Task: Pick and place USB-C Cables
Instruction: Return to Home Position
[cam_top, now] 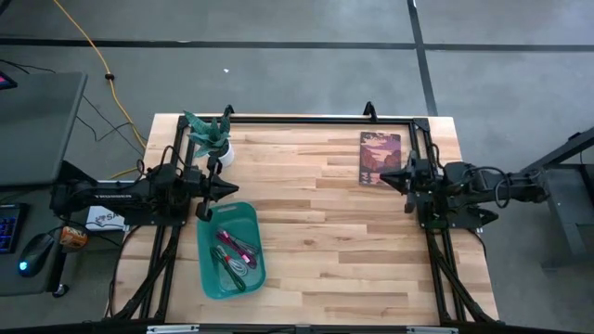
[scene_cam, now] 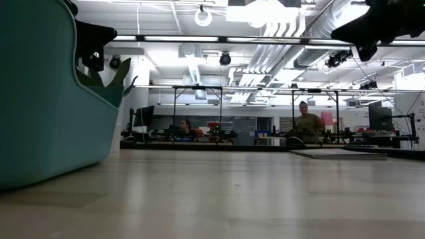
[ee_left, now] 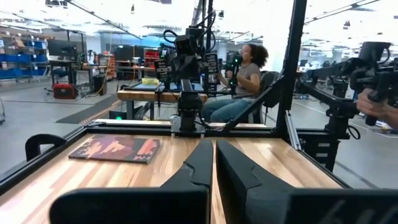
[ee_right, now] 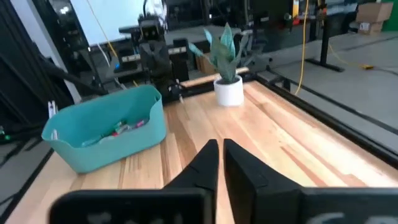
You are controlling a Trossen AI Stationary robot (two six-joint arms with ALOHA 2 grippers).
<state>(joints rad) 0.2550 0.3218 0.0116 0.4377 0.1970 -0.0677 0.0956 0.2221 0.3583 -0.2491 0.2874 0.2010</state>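
Note:
Several USB-C cables [cam_top: 234, 255], one maroon, one green and one pale, lie bundled in a teal bin [cam_top: 209, 276] on the table's near left; the right wrist view shows them over the bin's rim [ee_right: 127, 127]. My left gripper [cam_top: 225, 189] hovers shut by the bin's far edge, holding nothing. My right gripper [cam_top: 384, 176] hangs shut over the table's right side, fingers empty and close together in its wrist view [ee_right: 221, 163].
A potted plant in a white pot [cam_top: 215, 144] stands at the far left. A dark reddish book [cam_top: 380, 157] lies flat at the far right, beside my right gripper. Bare wood fills the middle of the table [cam_top: 325, 241]. People sit in the room beyond.

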